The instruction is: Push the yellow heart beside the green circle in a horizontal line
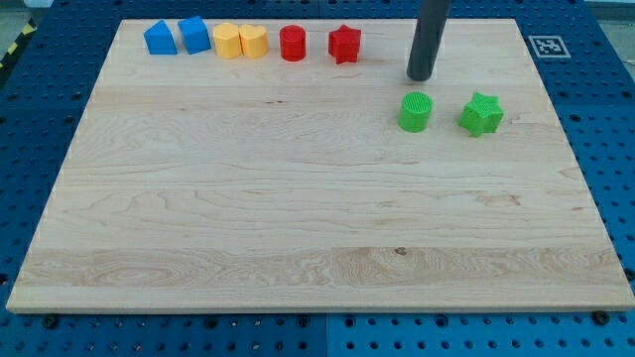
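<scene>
The yellow heart [254,42] sits in a row of blocks near the board's top edge, at the view's upper left of centre. The green circle [416,112] lies at the view's right of centre. My tip [421,76] stands just above the green circle in the view, a short gap from it, and far to the right of the yellow heart. The rod comes down from the view's top edge.
In the top row, from left: two blue blocks [159,38] [194,35], a yellow hexagon [227,42] touching the heart, a red circle [293,44], a red star [344,44]. A green star [481,114] lies right of the green circle. A marker tag [548,46] sits at the board's top right corner.
</scene>
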You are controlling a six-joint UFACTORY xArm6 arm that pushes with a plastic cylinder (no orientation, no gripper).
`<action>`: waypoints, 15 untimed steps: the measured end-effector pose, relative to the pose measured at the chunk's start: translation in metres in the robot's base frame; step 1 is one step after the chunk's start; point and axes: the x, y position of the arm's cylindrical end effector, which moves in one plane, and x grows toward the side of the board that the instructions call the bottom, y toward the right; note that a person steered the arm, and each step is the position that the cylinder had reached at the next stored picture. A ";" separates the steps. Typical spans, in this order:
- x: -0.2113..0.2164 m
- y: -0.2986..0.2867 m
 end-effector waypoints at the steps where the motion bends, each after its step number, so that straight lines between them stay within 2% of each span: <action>1: -0.053 -0.002; 2: -0.090 -0.045; 3: -0.103 -0.107; 5: -0.102 -0.251; 6: -0.102 -0.269; 7: -0.097 -0.264; 10: -0.023 -0.220; 13: -0.015 -0.167; 15: 0.015 -0.143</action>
